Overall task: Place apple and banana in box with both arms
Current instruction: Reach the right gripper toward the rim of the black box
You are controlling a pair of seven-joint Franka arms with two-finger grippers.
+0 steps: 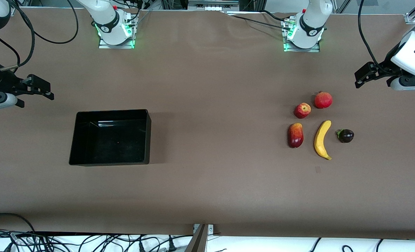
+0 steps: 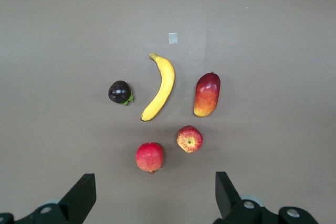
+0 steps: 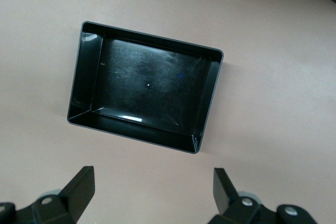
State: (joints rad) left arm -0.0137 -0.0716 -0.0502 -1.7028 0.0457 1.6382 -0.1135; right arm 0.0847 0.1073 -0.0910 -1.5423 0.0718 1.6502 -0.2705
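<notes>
The apple (image 1: 302, 110) (image 2: 189, 139), small and red with yellow streaks, lies on the table toward the left arm's end. The yellow banana (image 1: 322, 139) (image 2: 160, 87) lies nearer the front camera than the apple. The black box (image 1: 78, 119) (image 3: 84, 77) stands empty toward the right arm's end. My left gripper (image 1: 365, 75) (image 2: 155, 198) hangs open and empty in the air over bare table by the fruits. My right gripper (image 1: 39, 87) (image 3: 152, 195) hangs open and empty over bare table by the box.
A plain red round fruit with a crown tip (image 1: 323, 100) lies beside the apple. An elongated dark red-and-yellow fruit (image 1: 295, 135) and a small dark purple fruit (image 1: 345, 135) flank the banana. Cables run along the table's edges.
</notes>
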